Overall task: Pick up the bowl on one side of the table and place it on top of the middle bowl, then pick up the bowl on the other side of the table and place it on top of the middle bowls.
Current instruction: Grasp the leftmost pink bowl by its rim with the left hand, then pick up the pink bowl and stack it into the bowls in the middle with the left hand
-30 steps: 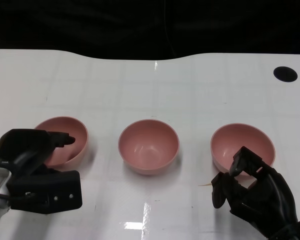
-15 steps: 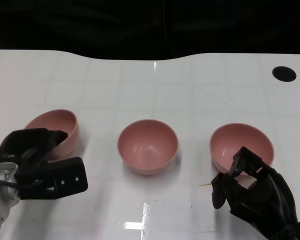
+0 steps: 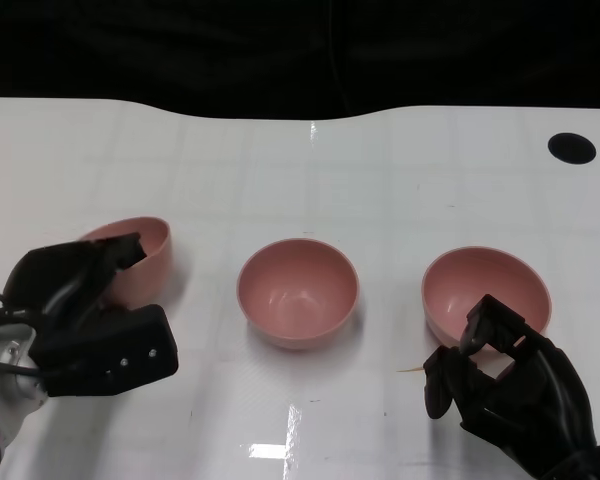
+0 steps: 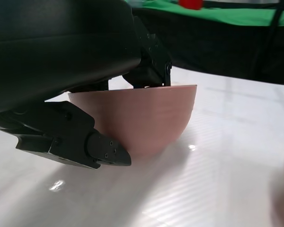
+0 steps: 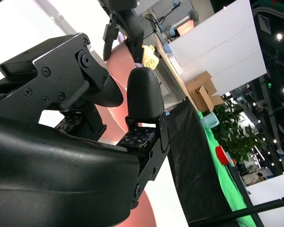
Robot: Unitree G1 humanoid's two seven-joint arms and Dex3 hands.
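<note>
Three pink bowls stand in a row on the white table point(image 3: 380, 180). My left hand point(image 3: 75, 300) grips the left bowl point(image 3: 145, 255) by its near rim and tilts it on the table; the left wrist view shows the bowl point(image 4: 146, 118) held between fingers point(image 4: 149, 56) over the rim and the thumb under its side. The middle bowl point(image 3: 298, 292) sits upright and empty. The right bowl point(image 3: 486, 290) sits upright too. My right hand point(image 3: 505, 385) hovers just in front of it, fingers curled, holding nothing; the bowl point(image 5: 128, 75) shows beyond its fingers point(image 5: 142, 94).
A black round hole point(image 3: 570, 148) marks the table's far right. The table's curved far edge borders a dark background. A small thin sliver point(image 3: 410, 370) lies on the table beside my right hand.
My left hand has taken the left bowl by its rim and tipped it, shifting slightly toward the middle. The right hand has not moved.
</note>
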